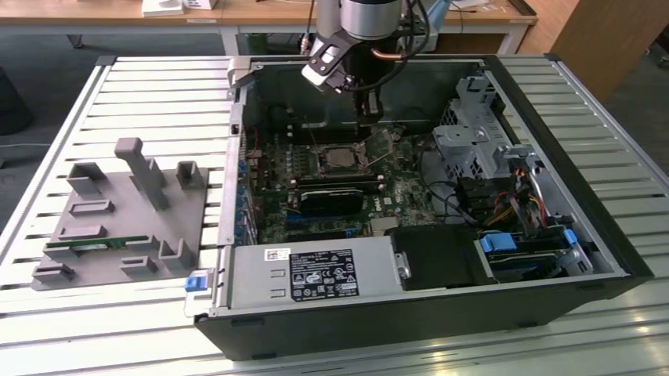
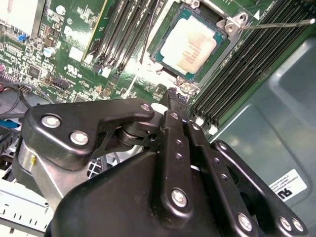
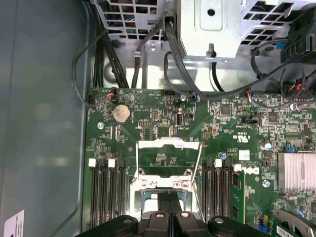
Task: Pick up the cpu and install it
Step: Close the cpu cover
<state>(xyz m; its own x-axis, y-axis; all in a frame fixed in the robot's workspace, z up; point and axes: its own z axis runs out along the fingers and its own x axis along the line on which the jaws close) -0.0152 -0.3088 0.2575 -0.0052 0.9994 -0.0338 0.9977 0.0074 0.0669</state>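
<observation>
gripper: black two-finger gripper [image 1: 366,108] hangs inside the open case, over the far part of the mobo. In both wrist views the gripper [image 2: 174,94] [image 3: 168,200] is pinched narrow, fingers together, nothing btw them.
cpu: small flat square cpu w/ shiny silver-grey metal top [image 1: 337,157] lies flat in its socket mid-board. In the second wrist view the cpu [image 2: 190,47] sits near the gripper tips but apart from them. Can't tell if the tips touch the socket edge.
socket frame: silver metal hinged frame [image 3: 168,144] is swung open, so the chip top is uncovered.
lever: thin wire lever [image 2: 276,23] sticks out from a socket corner.
case: black desktop pc case [image 1: 418,325] lies on its side, open, on a pale slatted metal table [image 1: 157,86].
psu: grey metal power supply box [image 1: 313,274] is at the near edge of the case.
tray: grey plastic fixture tray [image 1: 199,211] is on the exterior view's left, w/ a long narrow green memory stick [image 1: 94,244] slotted in it.
</observation>
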